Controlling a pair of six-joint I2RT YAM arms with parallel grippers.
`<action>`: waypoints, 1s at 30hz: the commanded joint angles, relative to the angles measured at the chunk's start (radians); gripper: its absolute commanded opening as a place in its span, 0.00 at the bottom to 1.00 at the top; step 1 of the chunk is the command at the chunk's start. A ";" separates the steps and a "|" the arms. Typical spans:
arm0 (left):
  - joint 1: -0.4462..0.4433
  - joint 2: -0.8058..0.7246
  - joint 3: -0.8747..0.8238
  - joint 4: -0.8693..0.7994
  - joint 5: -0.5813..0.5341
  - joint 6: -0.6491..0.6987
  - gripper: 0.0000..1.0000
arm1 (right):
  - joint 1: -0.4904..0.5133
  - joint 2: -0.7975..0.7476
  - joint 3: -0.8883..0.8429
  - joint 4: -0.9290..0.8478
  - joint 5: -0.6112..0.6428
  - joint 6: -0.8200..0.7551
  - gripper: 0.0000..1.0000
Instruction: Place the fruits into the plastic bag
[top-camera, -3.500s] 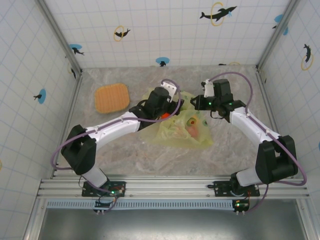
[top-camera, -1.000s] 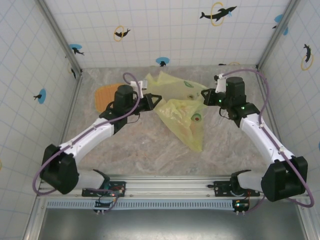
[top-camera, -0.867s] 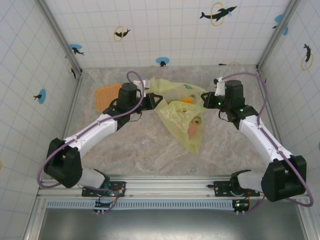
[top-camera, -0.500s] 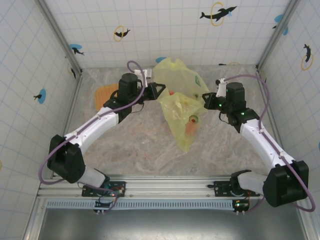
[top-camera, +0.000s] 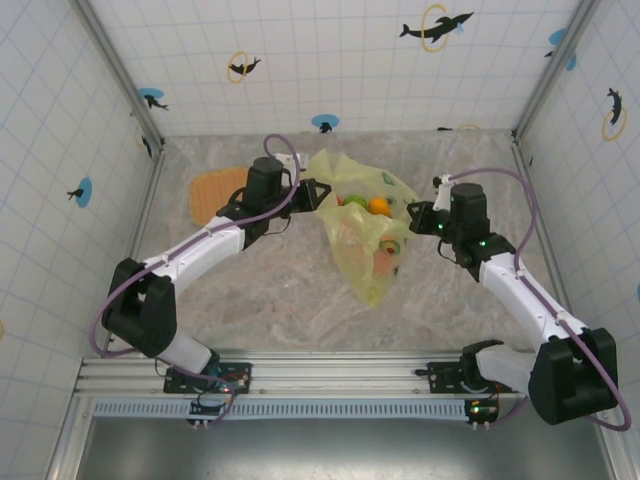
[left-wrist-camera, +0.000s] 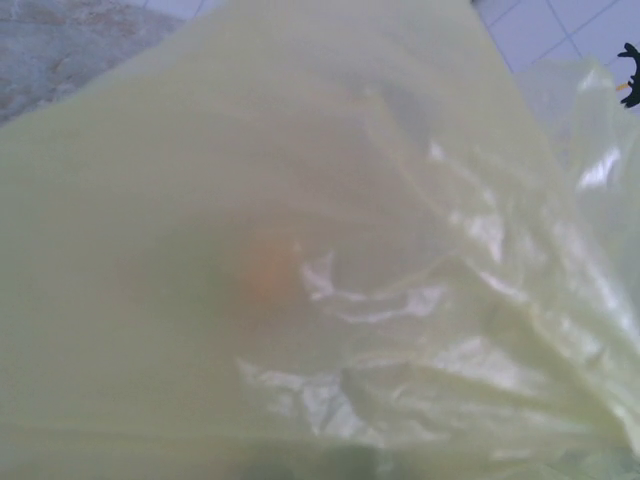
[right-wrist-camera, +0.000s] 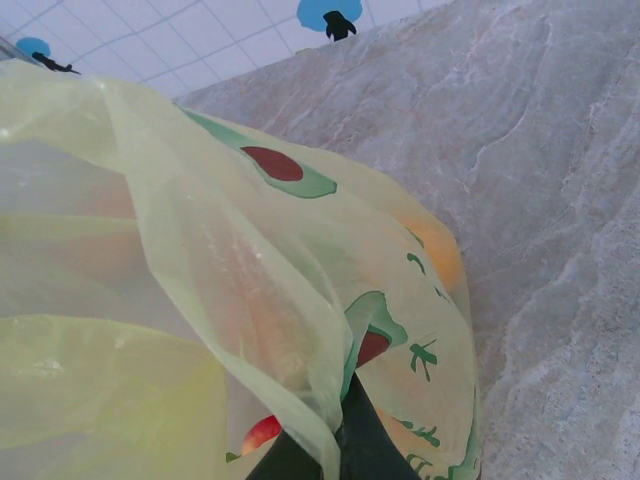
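There are two claws, one plastic bag (top-camera: 366, 272), one woven tray (top-camera: 216, 191), and four fruits (top-camera: 378, 206) that can be made out through the film: an orange fruit (top-camera: 379, 206), a green fruit (top-camera: 356, 203) and a small red fruit (top-camera: 340, 200) high in the bag's mouth, and a pinkish fruit (top-camera: 383, 262) lower in the sack; more may lie behind the creases, but I cannot tell. The left claw (top-camera: 311, 191) is closed tight on the bag's rim, and the right claw (top-camera: 414, 217) is pinched shut on the opposite rim, so the bag hangs stretched between the two claws with its tail drooping toward the arm bases. In the right wrist view the dark fingers (right-wrist-camera: 362, 446) meet on a fold of printed film just ahead of them. In the left wrist view the film sits right against the lens, with an orange blur (left-wrist-camera: 266, 276) behind it. The desk (top-camera: 270, 295) is grey marbled stone, closed in by three white tiled walls (top-camera: 330, 60) with dolphin stickers. The tray lies flat behind the left claw, on its outer side and near the left wall. A broad bare stretch of desk lies below both claws, between them and the metal rail (top-camera: 340, 372) at the near edge. The bag's upper edge comes near the back wall.
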 joint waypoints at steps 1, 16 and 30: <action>-0.001 -0.028 0.002 0.006 -0.006 0.036 0.22 | 0.004 -0.021 0.039 0.029 0.004 0.005 0.00; 0.029 -0.281 -0.150 -0.077 -0.236 0.193 0.98 | -0.020 -0.086 0.190 -0.095 0.084 -0.089 1.00; 0.030 -0.571 -0.435 -0.018 -0.797 0.171 0.98 | -0.037 -0.200 0.091 -0.074 0.376 -0.192 1.00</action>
